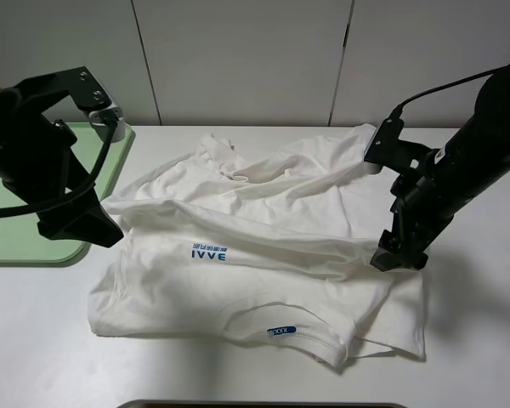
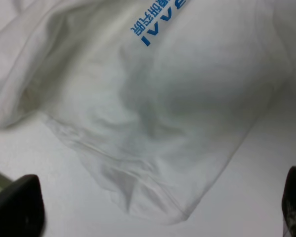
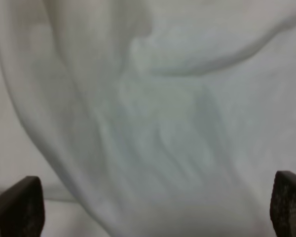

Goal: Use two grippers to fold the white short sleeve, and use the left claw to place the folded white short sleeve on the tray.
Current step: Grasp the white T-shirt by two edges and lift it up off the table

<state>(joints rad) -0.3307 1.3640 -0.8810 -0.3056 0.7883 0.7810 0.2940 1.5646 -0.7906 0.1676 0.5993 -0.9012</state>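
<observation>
While left hand [image 1: 92, 229] and right hand [image 1: 399, 259] hang spread over the shirt [image 1: 255, 217], the tray [image 1: 21, 245] lies half-hidden.

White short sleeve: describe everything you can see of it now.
The white short sleeve is a plain, soft cotton-looking tee lying rumpled on the white table, collar toward the camera. Blue chest lettering and a blue neck label show. Its far half is bunched in loose folds. The left gripper and right gripper, both open, hang at its side edges; contact is unclear.
</observation>
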